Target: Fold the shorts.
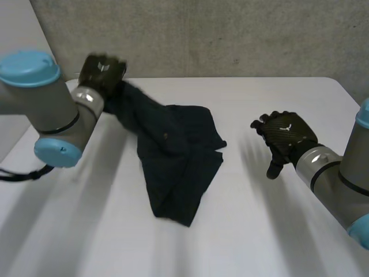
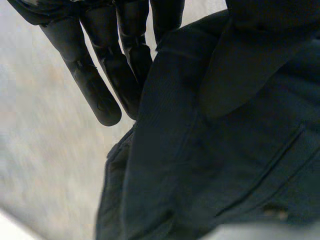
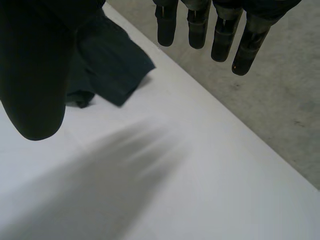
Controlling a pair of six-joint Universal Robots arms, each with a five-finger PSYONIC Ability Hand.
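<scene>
At the upper left of the head view, the left hand (image 1: 101,72) is raised above the far edge of the table (image 1: 259,231) with one end of the dark shorts (image 1: 173,156) gathered in it. In the left wrist view its fingers (image 2: 95,85) run straight down beside the cloth, and the fabric looks pinched between them and the thumb, so I judge the hand clamped on that end.

From there the shorts slope down and spread over the middle of the frame, lying directly on the white top. Their long axis runs on a diagonal from the held end at upper left to a crumpled point at lower centre. A loose flap juts toward the right at mid-height.

At the right of the frame, the right hand (image 1: 285,135) hovers over bare table with its fingers (image 3: 222,37) straight and spread from the thumb, holding nothing. It is well apart from the shorts, which lie to its left. The jutting flap is the part nearest it, so any fold from that side probably starts with a reach leftward to that flap.
</scene>
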